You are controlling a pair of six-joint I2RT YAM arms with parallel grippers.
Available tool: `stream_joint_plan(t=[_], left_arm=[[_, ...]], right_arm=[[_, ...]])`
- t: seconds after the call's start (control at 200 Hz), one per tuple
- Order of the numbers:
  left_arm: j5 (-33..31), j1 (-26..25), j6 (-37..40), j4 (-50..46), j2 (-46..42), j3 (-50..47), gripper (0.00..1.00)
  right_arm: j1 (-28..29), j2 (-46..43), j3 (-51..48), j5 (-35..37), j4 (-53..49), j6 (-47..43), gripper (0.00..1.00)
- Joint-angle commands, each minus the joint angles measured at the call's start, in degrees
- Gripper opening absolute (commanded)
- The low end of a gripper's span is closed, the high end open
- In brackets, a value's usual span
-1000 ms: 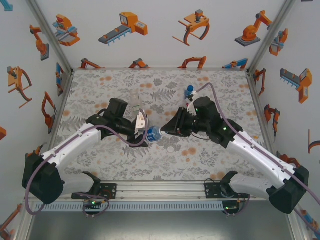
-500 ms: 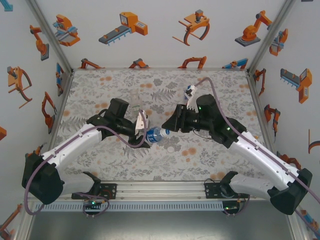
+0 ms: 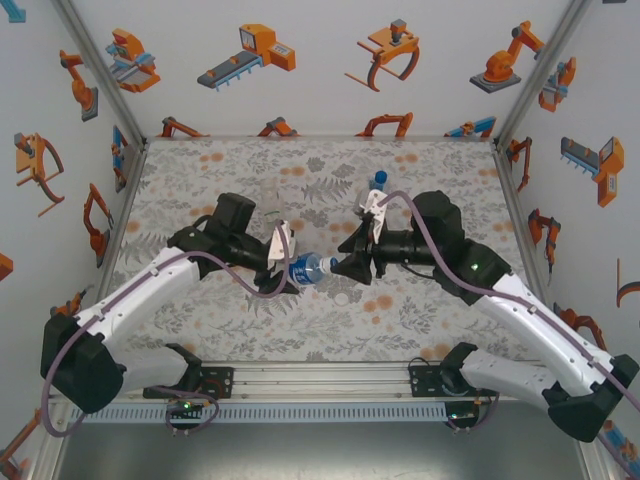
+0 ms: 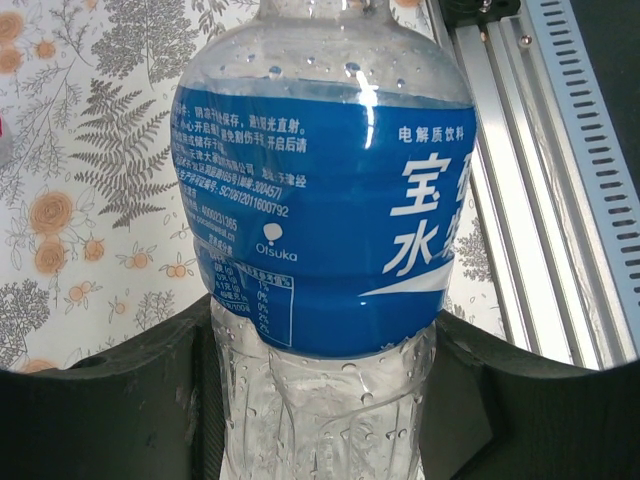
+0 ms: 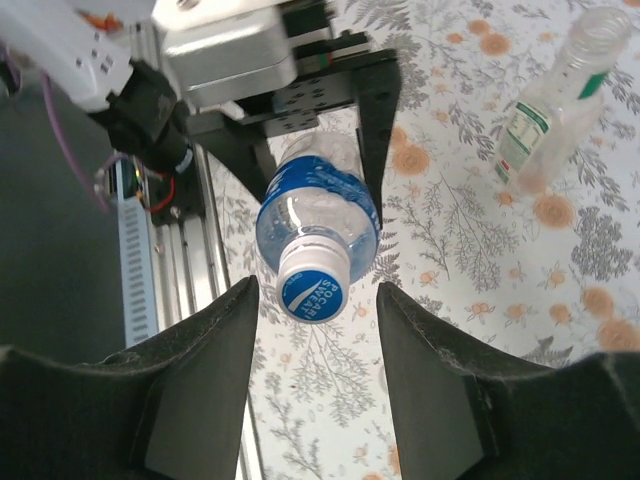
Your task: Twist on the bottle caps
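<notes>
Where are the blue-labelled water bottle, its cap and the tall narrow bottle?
blue-labelled water bottle (image 4: 320, 200), left wrist view, on its label.
cap (image 5: 312, 292), right wrist view, on its blue top.
tall narrow bottle (image 5: 558, 92), right wrist view, on its body.

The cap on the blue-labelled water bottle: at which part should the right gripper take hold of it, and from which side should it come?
Grip the cap by its white side wall, one finger on each side, coming head-on along the neck. The left gripper holds the water bottle level, so the round cap faces the right gripper, whose open jaws straddle it.
</notes>
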Motion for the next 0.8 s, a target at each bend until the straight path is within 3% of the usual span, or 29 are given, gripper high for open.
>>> stream_joint_plan(t=[0.0, 0.426, 0.671, 0.796], left_arm=[[1.2, -0.5, 2.4, -1.3, 0.0, 0.5, 0.00], [-0.3, -1.3, -0.1, 1.9, -0.4, -1.3, 0.00], [-0.7, -1.4, -0.1, 1.6, -0.5, -1.4, 0.00], [-0.8, -1.4, -0.1, 1.6, -0.6, -1.4, 0.00]], right_arm=[[-0.1, 0.2, -1.7, -6.5, 1.2, -10.9, 0.49], [0.0, 0.9, -4.1, -9.0, 5.0, -13.7, 0.45], [0.0, 1.6, -4.0, -9.2, 4.6, -13.6, 0.38], [0.4, 2.0, -3.8, -6.8, 3.5, -11.8, 0.30]])
